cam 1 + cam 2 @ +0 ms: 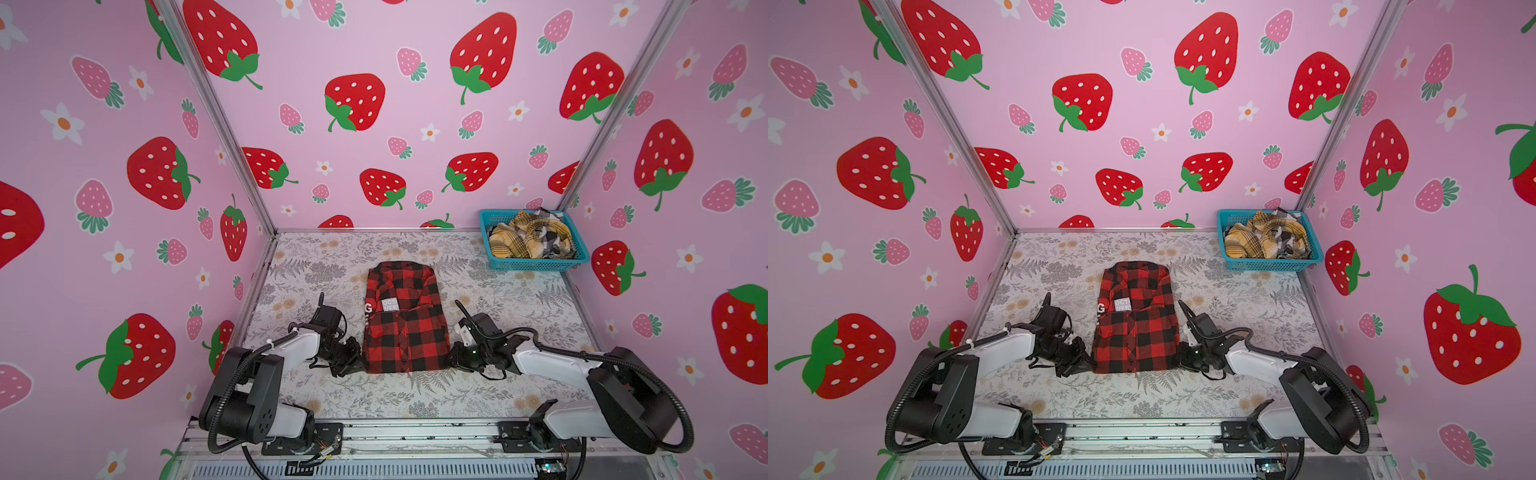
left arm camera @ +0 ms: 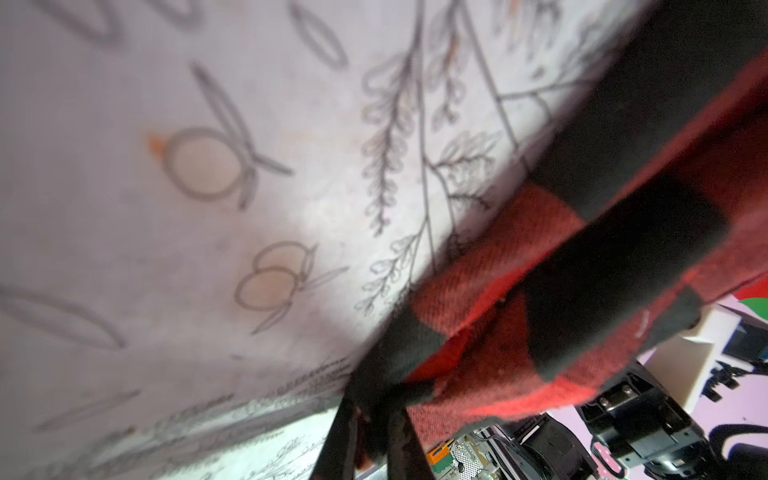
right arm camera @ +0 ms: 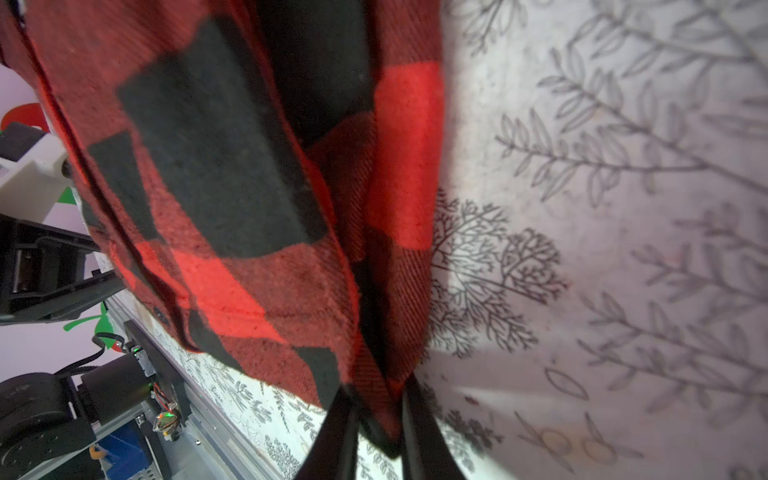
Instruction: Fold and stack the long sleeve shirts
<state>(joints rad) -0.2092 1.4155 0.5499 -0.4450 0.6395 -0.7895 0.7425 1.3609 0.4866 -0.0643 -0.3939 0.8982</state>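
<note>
- Left claw (image 2: pixel 370 400): only the black fingertips (image 2: pixel 336 436) show in the wrist view, and the frame edge cuts off the rest. The jaws are pinched on the near left corner of the red-and-black shirt (image 1: pixel 405 332). In both top views the tips are hard to make out beneath the wrist.
- Right claw (image 3: pixel 376 401): cut off in the same way. It is clamped on the shirt's near right corner, with cloth bunched between the fingers.
- Red-and-black shirt: soft, brushed buffalo check, folded to a tall oblong. It lies on the table between the two claws and stretches away from them. The white block lettering (image 1: pixel 390 304) is partly folded under and only fragments are legible.
- Table (image 1: pixel 415 399): pale cover printed with grey ferns, beneath both claws, blurred in the wrist views.
- Teal basket (image 1: pixel 536 264): plastic mesh, rectangular, far beyond the right claw in the back corner. It holds the mustard-yellow plaid shirt (image 1: pixel 505 245), crumpled, and the black-white plaid shirt (image 1: pixel 550 239), mostly buried.
</note>
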